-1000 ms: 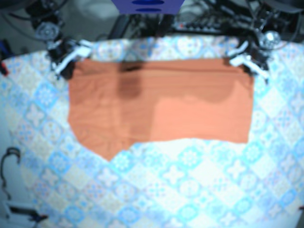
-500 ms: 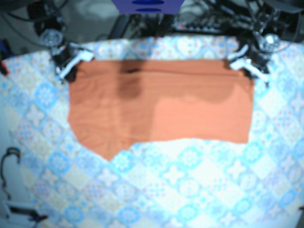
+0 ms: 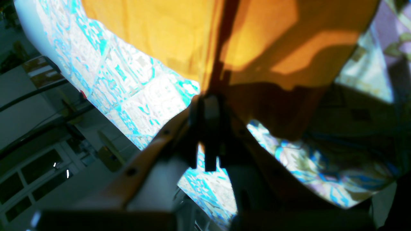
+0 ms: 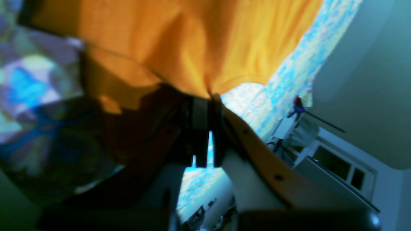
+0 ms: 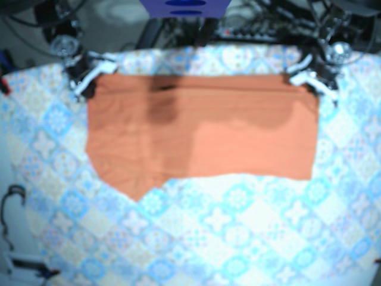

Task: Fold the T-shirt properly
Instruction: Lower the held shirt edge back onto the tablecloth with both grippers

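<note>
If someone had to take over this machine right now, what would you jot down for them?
Left gripper: shut on the T-shirt, at its far corner on the base view's right.
Right gripper: shut on the other far corner.
T-shirt: spread wide on the patterned tablecloth, far edge pinched at both ends.
Done: both corners gripped; layers seem to overlap already.
Left: carry the far edge over and finish the folds.

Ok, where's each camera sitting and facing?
Base: overhead, facing down on the tablecloth and T-shirt; right end effector and left end effector hold its far corners.
Left wrist: behind the left end effector, facing along it into pinched cloth.
Right wrist: likewise, behind the right end effector.
Shared: all show the T-shirt.
</note>
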Available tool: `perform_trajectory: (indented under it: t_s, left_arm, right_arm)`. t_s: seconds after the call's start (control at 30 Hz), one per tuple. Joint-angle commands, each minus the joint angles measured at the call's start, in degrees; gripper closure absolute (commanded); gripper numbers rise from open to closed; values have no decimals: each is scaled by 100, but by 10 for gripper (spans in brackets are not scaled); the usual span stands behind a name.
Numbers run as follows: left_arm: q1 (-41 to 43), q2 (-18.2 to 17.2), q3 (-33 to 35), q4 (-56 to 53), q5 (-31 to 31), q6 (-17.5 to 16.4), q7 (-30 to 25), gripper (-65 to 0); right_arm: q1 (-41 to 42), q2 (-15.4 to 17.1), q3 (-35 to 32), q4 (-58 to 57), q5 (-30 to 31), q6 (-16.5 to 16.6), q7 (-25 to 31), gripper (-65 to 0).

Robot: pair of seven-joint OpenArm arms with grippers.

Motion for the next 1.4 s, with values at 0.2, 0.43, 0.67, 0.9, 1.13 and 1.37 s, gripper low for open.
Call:
perform_trajectory:
  t_s: [0.2, 0.43, 0.67, 0.9, 1.13, 1.37]
  left_arm:
    - [-15, -101, -78, 59, 45, 109, 76, 0]
    - [-15, -101, -87, 59, 45, 109, 85, 0]
    - [-15, -101, -87, 59, 45, 127, 85, -52]
    - [-15, -101, -87, 59, 45, 136, 85, -184]
    - [-15, -101, -87, 59, 54, 145, 85, -233]
    - [-15, -101, -87, 59, 54, 145, 85, -237]
  right_arm:
    - [32, 80, 55, -21, 2, -102, -49, -2]
    - [23, 62, 46, -21, -7, -102, -40, -3]
    - [14, 62, 46, -12, -16, -111, -40, -20]
    - [5, 62, 46, 41, -7, -129, -31, -139]
    - [5, 62, 46, 41, -7, -129, -31, -229]
    - [14, 62, 55, 23, -7, -129, -31, -335]
